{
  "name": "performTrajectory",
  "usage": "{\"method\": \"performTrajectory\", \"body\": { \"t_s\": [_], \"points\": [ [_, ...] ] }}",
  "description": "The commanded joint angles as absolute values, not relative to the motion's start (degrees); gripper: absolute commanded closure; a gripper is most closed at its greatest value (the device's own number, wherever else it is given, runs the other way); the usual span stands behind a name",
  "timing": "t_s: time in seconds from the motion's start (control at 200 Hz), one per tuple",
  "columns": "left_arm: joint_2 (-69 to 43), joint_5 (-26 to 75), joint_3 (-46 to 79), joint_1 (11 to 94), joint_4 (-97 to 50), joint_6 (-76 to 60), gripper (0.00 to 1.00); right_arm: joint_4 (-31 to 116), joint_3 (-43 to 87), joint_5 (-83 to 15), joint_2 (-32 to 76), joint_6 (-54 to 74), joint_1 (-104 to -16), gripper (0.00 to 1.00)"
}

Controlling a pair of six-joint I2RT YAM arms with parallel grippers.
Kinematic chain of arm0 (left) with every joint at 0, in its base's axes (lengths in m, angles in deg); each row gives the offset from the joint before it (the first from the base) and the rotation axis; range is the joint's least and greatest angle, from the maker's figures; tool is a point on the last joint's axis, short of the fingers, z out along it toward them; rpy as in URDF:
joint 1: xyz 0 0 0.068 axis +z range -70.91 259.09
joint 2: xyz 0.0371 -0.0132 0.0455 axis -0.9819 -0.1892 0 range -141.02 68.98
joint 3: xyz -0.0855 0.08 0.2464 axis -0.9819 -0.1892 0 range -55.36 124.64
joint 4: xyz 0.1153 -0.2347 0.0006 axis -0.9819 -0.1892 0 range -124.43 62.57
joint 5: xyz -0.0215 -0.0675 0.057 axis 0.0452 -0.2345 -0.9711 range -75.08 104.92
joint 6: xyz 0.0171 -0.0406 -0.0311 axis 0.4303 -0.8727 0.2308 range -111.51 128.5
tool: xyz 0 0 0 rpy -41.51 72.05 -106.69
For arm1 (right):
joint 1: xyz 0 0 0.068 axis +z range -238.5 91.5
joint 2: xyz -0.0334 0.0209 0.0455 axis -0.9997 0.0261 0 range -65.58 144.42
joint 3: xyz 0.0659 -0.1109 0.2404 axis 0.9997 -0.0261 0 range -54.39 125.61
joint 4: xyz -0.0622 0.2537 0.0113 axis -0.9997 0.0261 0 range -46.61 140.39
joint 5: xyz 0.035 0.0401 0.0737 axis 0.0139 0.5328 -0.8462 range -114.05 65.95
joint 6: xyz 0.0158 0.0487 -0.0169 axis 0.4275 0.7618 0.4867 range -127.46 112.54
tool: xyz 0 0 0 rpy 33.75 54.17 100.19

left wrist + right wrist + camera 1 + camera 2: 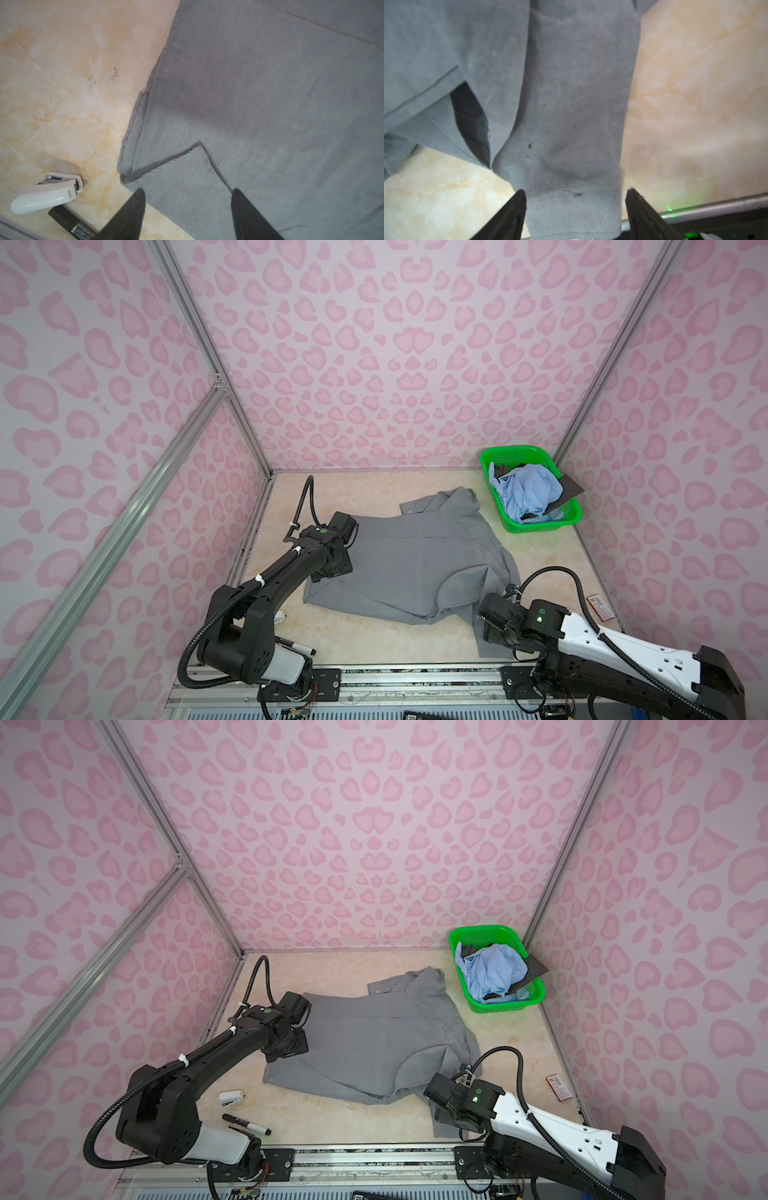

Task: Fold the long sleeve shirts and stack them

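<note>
In both top views the wrists hide the fingers. The grey shirt [415, 564] lies flat on the desk [374, 643], its long axis running from the hem at near left to the collar at far right. We see the left fingers [133, 214] spread over a hem corner and the right fingers [508, 218] spread astride the cuff; neither grips.

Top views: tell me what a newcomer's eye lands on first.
The pink leopard-print walls surround everything. A grey shirt lies spread across the middle of the table. A bright green basket in the far right corner holds a crumpled light blue shirt.
</note>
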State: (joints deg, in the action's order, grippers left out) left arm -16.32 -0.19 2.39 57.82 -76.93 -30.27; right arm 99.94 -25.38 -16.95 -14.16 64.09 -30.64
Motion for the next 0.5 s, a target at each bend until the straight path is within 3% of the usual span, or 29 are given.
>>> {"method": "performTrajectory", "body": {
  "t_s": [0.0, 0.245, 0.495],
  "points": [
    [-19.1, -2.0, 3.0, 57.9, -77.2, -29.6, 0.27, 102.8, -25.6, -15.7, -12.7, 68.9, -28.2, 0.23],
    [-24.8, -3.1, 2.9, 58.3, -76.1, -29.9, 0.28, 100.3, -25.0, -16.9, -5.6, 69.2, -24.9, 0.28],
    [-26.0, -2.7, 1.3, 58.9, -74.3, -29.4, 0.42, 91.2, -30.4, -21.6, -7.0, 68.1, -24.7, 0.59]
  ]
}}
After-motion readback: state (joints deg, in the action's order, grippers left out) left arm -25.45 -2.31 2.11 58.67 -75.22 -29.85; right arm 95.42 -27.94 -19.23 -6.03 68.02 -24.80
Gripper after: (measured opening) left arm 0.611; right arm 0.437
